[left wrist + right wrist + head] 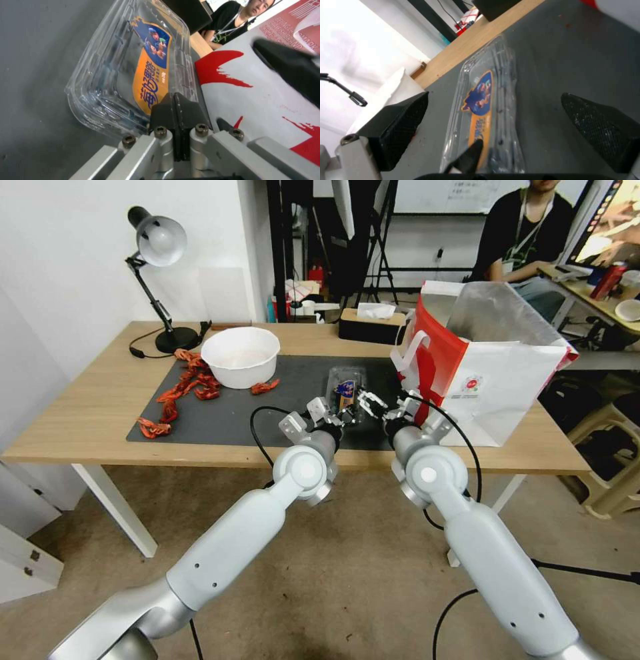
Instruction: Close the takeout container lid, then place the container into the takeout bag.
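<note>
The takeout container (345, 380) lies flat on the dark mat, just left of the takeout bag (507, 380). Its lid (151, 72) is down over the base, blue-orange label facing up. My left gripper (333, 415) is shut, and its joined fingertips (173, 98) press on the near end of the lid, over the label. My right gripper (370, 403) hovers low at the container's near right corner, open, its fingers (400, 120) spread wide with the container (480, 110) between and ahead of them. The bag (253, 100) stands upright with its mouth open and foil lining showing.
A round white bowl (241, 355) and scattered red shells (190, 383) sit on the left of the mat (227, 420). A desk lamp (157, 247) stands at the back left and a tissue box (373, 323) behind the container. A person sits beyond the table.
</note>
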Motion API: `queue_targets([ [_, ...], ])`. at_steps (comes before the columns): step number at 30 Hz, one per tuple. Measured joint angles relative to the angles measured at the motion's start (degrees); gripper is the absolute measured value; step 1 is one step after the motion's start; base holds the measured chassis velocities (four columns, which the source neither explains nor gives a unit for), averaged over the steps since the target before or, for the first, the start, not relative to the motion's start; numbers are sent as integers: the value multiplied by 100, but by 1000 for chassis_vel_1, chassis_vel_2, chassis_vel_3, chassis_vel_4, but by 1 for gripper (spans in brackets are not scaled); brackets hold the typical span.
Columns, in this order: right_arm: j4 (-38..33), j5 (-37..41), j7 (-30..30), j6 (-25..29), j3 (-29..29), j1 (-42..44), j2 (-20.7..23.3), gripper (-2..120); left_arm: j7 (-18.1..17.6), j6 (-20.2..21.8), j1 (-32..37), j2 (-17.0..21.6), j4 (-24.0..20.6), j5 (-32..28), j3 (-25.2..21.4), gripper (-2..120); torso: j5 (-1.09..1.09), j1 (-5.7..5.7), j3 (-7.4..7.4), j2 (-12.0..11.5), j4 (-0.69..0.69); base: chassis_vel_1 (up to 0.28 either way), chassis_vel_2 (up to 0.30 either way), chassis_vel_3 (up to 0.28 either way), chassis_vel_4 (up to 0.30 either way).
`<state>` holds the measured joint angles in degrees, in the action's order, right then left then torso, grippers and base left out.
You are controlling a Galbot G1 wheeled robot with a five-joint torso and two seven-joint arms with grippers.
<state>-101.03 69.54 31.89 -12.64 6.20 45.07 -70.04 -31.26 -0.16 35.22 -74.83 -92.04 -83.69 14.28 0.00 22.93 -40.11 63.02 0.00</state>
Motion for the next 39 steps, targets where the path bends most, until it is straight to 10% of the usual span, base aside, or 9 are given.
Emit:
queue_targets([
  [22,668,96,94,-136,-89,-326,-328,64,-11,-12,14,-3,8,46,118,0,1,-1,1,0,0,0,0,0,0],
  [39,885,24,51,-163,-95,-378,-414,5,-13,-21,-27,14,9,79,153,0,0,-1,1,0,0,0,0,0,0],
])
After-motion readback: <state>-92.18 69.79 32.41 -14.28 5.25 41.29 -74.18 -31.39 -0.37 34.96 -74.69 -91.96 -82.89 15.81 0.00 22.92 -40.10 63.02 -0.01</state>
